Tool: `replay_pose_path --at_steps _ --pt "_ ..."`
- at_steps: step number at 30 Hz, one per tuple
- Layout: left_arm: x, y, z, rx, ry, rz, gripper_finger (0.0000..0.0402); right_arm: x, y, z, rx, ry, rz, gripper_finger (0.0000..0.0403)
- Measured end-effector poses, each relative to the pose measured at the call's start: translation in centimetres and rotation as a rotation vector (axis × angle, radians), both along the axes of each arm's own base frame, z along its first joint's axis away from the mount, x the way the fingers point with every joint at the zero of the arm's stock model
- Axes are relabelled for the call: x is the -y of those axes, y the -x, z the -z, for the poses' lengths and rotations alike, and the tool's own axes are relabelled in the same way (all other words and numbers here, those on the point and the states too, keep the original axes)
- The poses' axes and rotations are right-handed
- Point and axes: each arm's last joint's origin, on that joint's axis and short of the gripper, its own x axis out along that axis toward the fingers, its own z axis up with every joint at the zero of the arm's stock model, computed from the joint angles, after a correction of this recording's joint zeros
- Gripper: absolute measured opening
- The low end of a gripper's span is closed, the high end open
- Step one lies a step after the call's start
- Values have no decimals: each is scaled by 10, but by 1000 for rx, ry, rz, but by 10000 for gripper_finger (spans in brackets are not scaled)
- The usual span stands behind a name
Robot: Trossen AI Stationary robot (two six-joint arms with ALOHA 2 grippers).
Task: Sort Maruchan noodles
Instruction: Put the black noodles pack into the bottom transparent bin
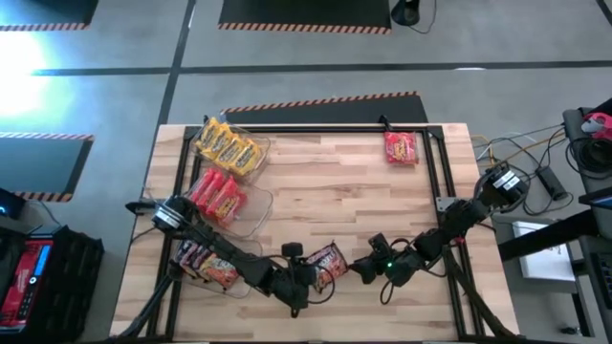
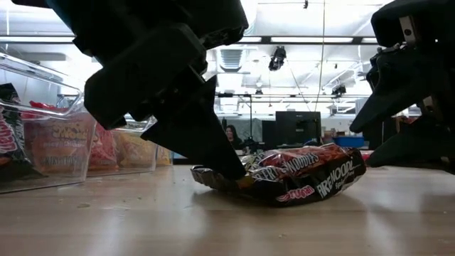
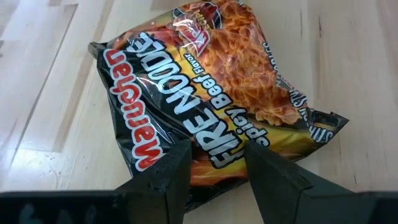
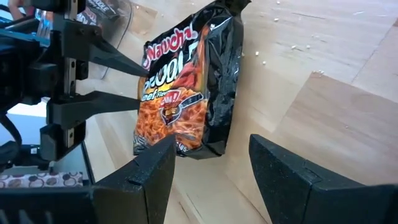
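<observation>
A dark Maruchan noodles packet (image 1: 330, 258) printed with flames lies near the table's front edge, between my two grippers. My left gripper (image 3: 217, 169) comes at it from the left and is closed on its near edge. My right gripper (image 4: 211, 158) stands open just right of the packet, touching nothing. Three clear bins on the left hold yellow packets (image 1: 229, 145), red packets (image 1: 218, 194) and dark packets (image 1: 206, 266). One red packet (image 1: 402, 148) lies flat at the far right. My left gripper has the dark packet's edge (image 3: 217, 152) on the side toward the left arm between its two fingers (image 4: 134, 65), which stand apart along that edge. The fingers slant down from the table's left. The packet lies on the table, crinkled and slightly bowed (image 2: 284, 186).
A black frame (image 1: 435, 182) runs along the table's far and right sides. Cables and equipment (image 1: 535, 177) lie off the right edge. Bare wood (image 1: 344, 191) stretches across the table's middle between the bins and the lone red packet.
</observation>
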Motion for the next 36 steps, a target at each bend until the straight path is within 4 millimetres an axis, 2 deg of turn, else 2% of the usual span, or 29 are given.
replay_pose_path --at_steps 9,13,20,24,36 --pt "-1 5 4 -60 45 -38 137 -5 -9 -10 29 -24 -15 194" --pt "0 6 5 -78 77 -45 137 -2 -13 -11 27 -41 -7 194" --pt "7 14 18 -145 105 -48 137 4 -16 -11 22 -37 16 194" --pt "7 14 18 -129 63 -38 137 7 -20 -12 28 -11 14 194" --pt "5 13 18 -121 48 -33 137 9 -54 -45 101 139 -106 194"
